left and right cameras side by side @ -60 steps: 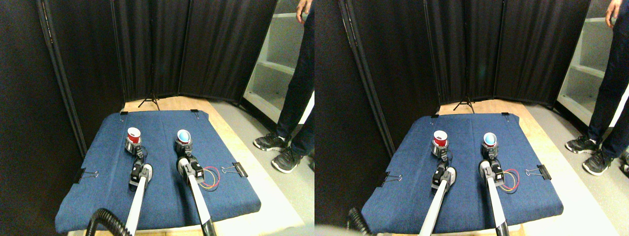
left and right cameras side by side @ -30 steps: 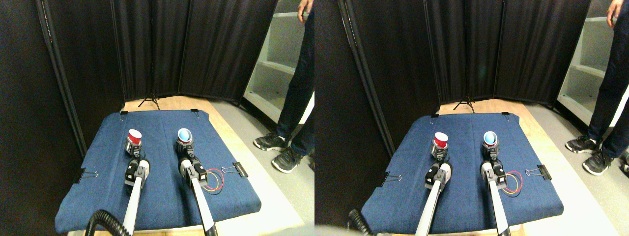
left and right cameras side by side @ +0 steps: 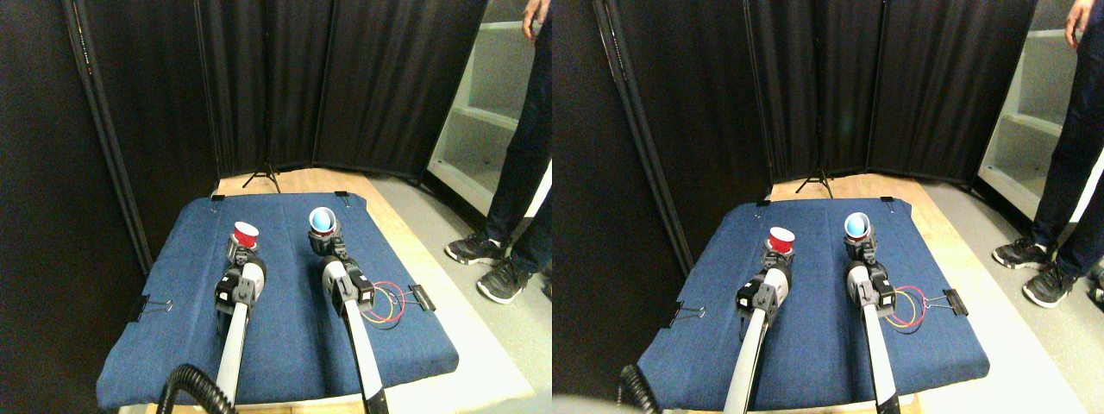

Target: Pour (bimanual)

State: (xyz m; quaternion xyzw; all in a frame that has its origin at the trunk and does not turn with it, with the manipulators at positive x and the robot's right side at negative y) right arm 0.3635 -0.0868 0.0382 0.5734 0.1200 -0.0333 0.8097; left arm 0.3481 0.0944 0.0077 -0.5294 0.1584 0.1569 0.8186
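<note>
Lift step of pouring: a red cup [left and right cameras side by side: 246,234] is gripped by the left tool [left and right cameras side by side: 239,252] and a blue cup [left and right cameras side by side: 322,222] by the right tool [left and right cameras side by side: 328,244], above the surface [left and right cameras side by side: 285,345]; next, one cup must be tilted over the other.

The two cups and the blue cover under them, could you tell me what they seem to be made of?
Red cup: probably thin plastic or coated paper, with a smooth solid-colour wall. Blue cup: likely the same, with a pale rim around a blue inside. Blue cover: matte woven cloth, perhaps denim, clipped at its edges by binder clips.

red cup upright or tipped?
Roughly upright: the red cup sits at the left gripper, its rim facing up. Contents: cannot tell.
</note>
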